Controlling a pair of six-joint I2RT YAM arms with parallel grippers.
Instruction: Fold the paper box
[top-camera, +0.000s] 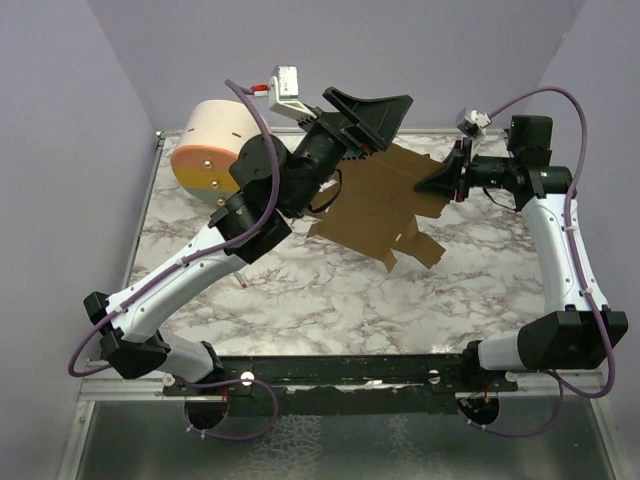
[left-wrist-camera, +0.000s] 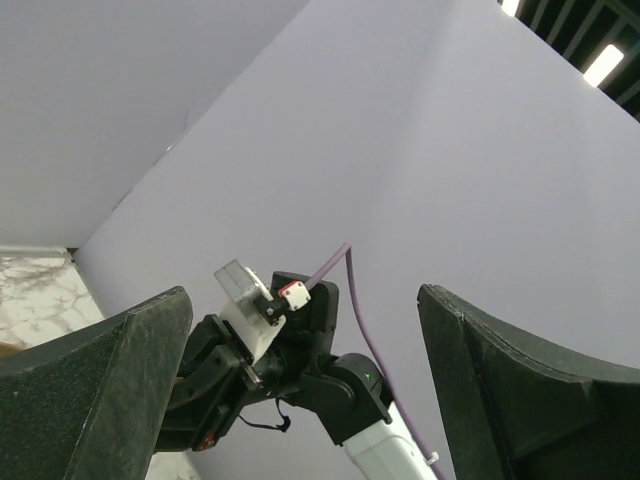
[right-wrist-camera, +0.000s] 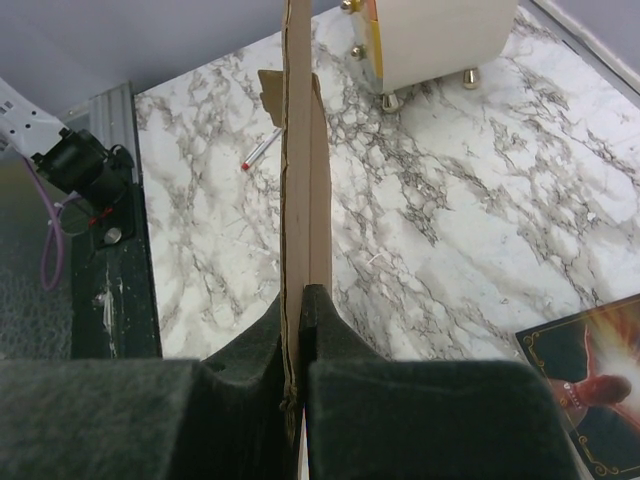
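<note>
From above, the flat brown paper box (top-camera: 385, 200) is over the far middle of the counter (top-camera: 300, 290), not folded yet. The right end effector (top-camera: 452, 180) pinches its right edge. The left end effector (top-camera: 372, 108) is up by its far left side, touching nothing. The left wrist view shows its fingers wide apart and holding nothing. The right wrist view shows fingers squeezed on the thin cardboard. Folding looks just begun; next the left one should come down and push a flap over.

white shells on the left arm (top-camera: 190, 262) and right arm (top-camera: 566, 262), chunky black joints between them. thin purple cable (top-camera: 266, 132) looped along each. little white camera box (top-camera: 290, 82) with a red bit at the wrist. black wedge-shaped jaws, grainy matte finish.
</note>
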